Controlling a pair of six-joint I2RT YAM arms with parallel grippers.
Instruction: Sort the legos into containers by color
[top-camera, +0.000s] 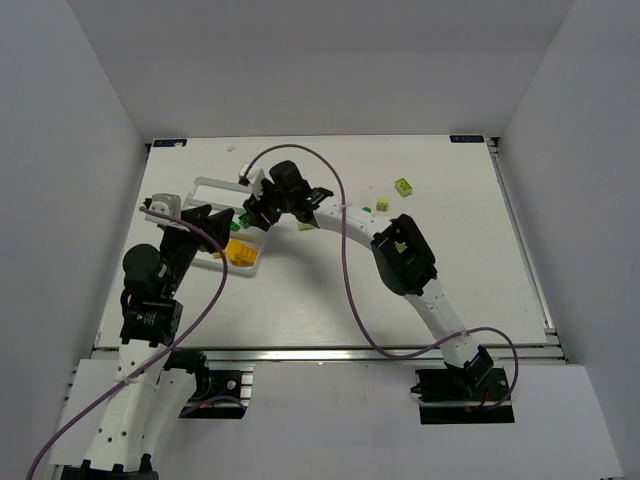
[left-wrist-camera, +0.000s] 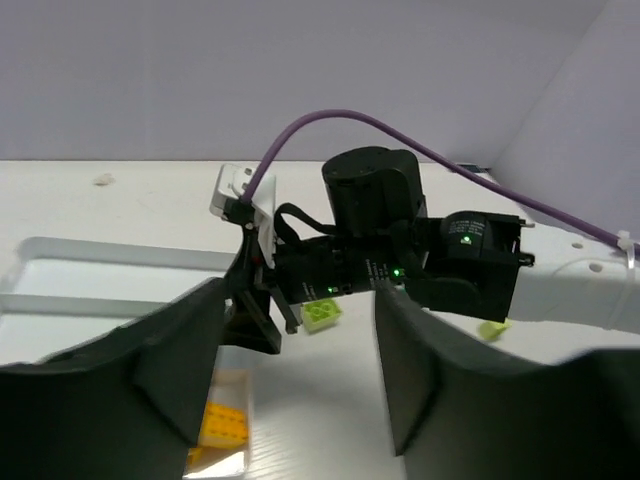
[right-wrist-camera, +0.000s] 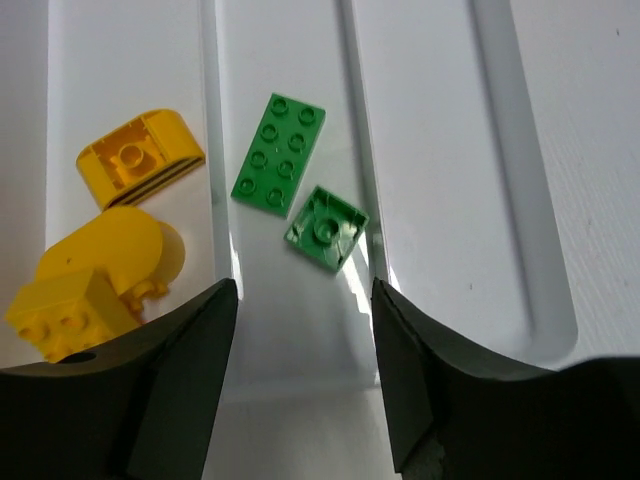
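The white divided tray (top-camera: 205, 184) lies at the left of the table. My right gripper (top-camera: 262, 212) hangs open and empty over its middle compartment. The right wrist view shows that gripper (right-wrist-camera: 303, 290) above a dark green plate (right-wrist-camera: 279, 154) and a small dark green brick (right-wrist-camera: 326, 227). Three yellow bricks (right-wrist-camera: 140, 158) lie in the compartment to the left. My left gripper (top-camera: 200, 225) is open and empty beside the tray's near end (left-wrist-camera: 100, 250). Between its fingers (left-wrist-camera: 170, 370) I see a lime brick (left-wrist-camera: 321, 314) on the table and a yellow brick (left-wrist-camera: 222, 425) in the tray.
Two lime bricks (top-camera: 403, 186) (top-camera: 382, 203) and a small dark green one (top-camera: 366, 210) lie on the table right of centre. Another lime brick (top-camera: 305, 226) sits under the right arm's forearm. The right arm (left-wrist-camera: 380, 240) and its purple cable cross close in front of my left gripper.
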